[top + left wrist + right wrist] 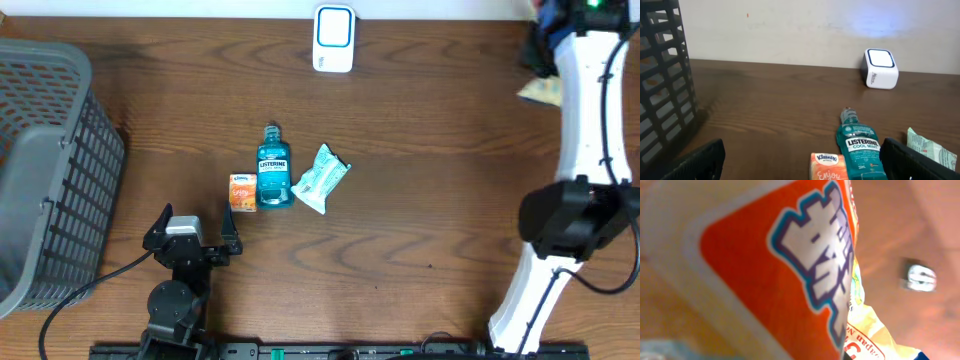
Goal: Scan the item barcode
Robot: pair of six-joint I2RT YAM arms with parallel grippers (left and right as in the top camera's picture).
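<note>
Holding a snack packet at the far right corner

Right gripper [542, 68] is clamped tight on an orange-and-cream snack packet [790, 265] printed with bold white characters outlined in blue. It hangs at the table's far right edge, well right of the white barcode scanner [333, 38]. Mid-table lie a Listerine bottle [273, 170], a Kleenex pack [242, 192] just beside its left, and a teal packet [320, 178] on its right. Left gripper [193, 228] sits near, jaws wide, empty. A grey basket [50, 170] stands at the left.

Blurred orange packet [765, 265], edges cropped
</note>
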